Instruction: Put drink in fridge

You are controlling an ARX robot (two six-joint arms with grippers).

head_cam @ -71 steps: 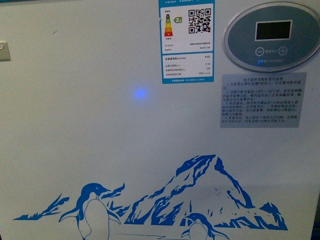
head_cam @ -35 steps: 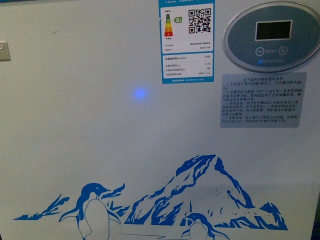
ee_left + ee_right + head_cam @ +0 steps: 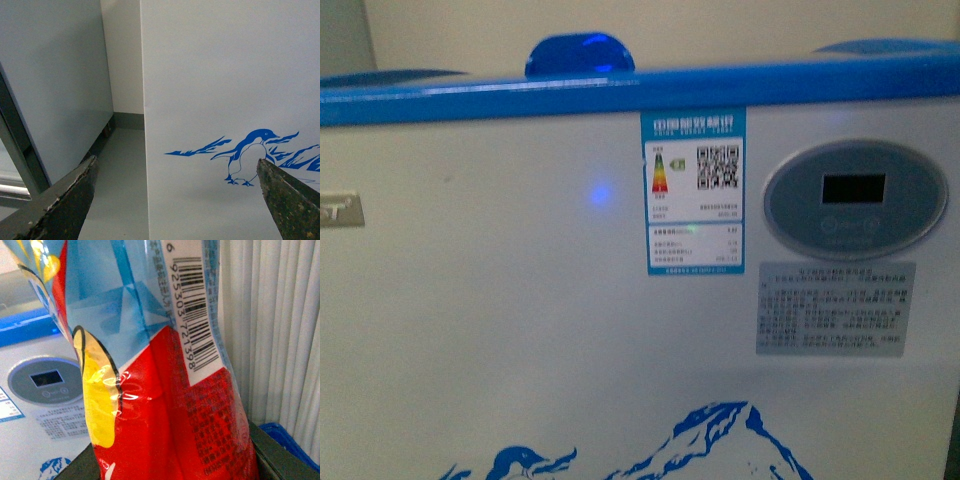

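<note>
The drink (image 3: 165,405) fills the middle of the right wrist view, and only its label shows: glossy film in red, pale blue and yellow, with a white barcode strip. The right pincer (image 3: 175,462) holds it low on the body. Dark fingers (image 3: 280,457) show on either side of the label, and the bottle stands roughly upright, leaning a little. Neither cap nor liquid is in view, so I cannot tell how full it is.

The film is creased and shiny, so I judge it slick, and it may slide on the plastic beneath. The walls probably give under a hard squeeze. A full bottle would carry real weight and tend to tip above so low a hold. A firm, steady grip around the labelled body seems the safest, not the neck.

From the front view, the fridge (image 3: 520,330) stands close ahead, its white face topped by the blue rim (image 3: 620,92). An energy sticker (image 3: 693,190) and an oval control panel (image 3: 855,200) sit on that face. A blue hump (image 3: 578,55) rises behind the rim; it may belong to the lid, though I cannot tell whether the lid is slid open.

The left pincer (image 3: 176,162) is spread wide and empty, facing the fridge near its penguin decal (image 3: 252,155), with a grey cabinet (image 3: 55,90) beside it.
</note>
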